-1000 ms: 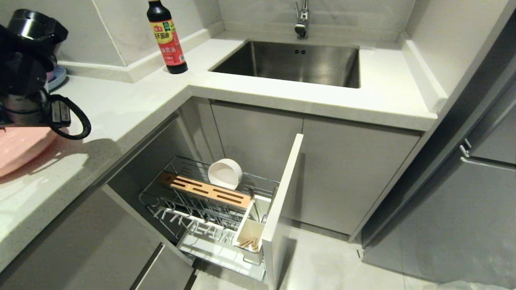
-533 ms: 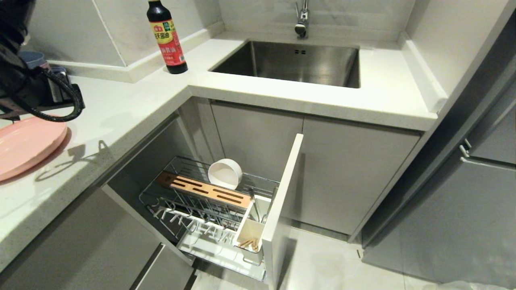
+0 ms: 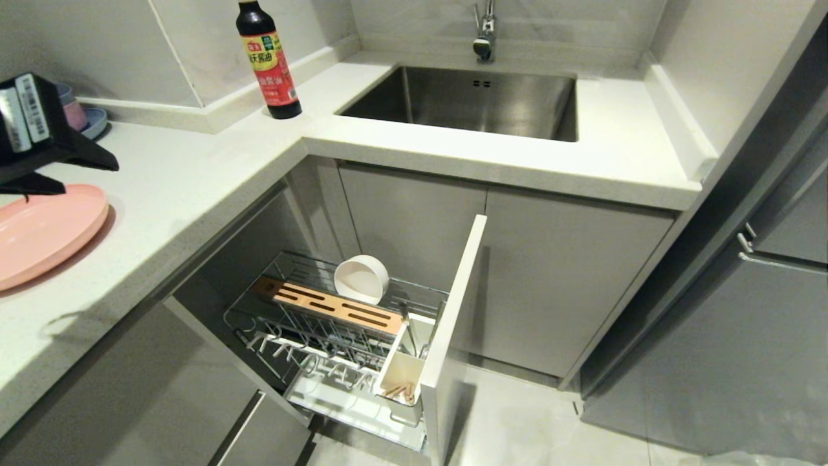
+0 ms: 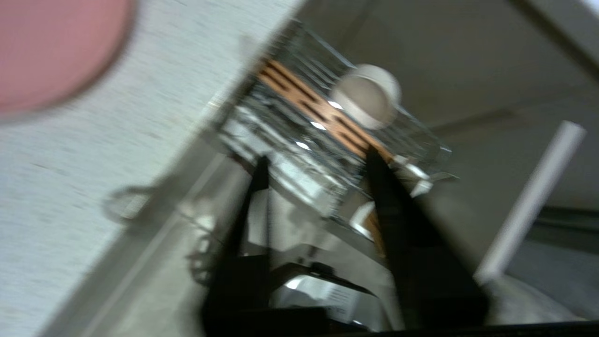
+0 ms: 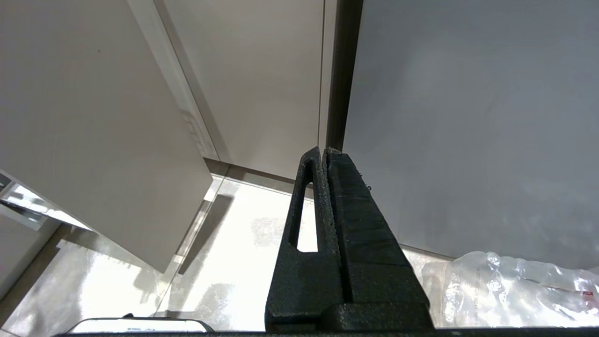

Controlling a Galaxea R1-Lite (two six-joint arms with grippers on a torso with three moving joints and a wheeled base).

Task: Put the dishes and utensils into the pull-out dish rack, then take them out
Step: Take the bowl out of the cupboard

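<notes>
So your left gripper (image 4: pixel 313 164) has left the pink plate (image 3: pixel 45 230) at the counter's (image 3: pixel 194 181) left edge — fingers apart, empty; right gripper (image 5: pixel 325 154) closed.

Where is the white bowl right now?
In the head view the white bowl sits tilted on its side at the back of the pull-out dish rack, just behind the wooden strip, below the counter corner.

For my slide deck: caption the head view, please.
Pink plate on counter, white bowl in pull-out dish rack.
</notes>
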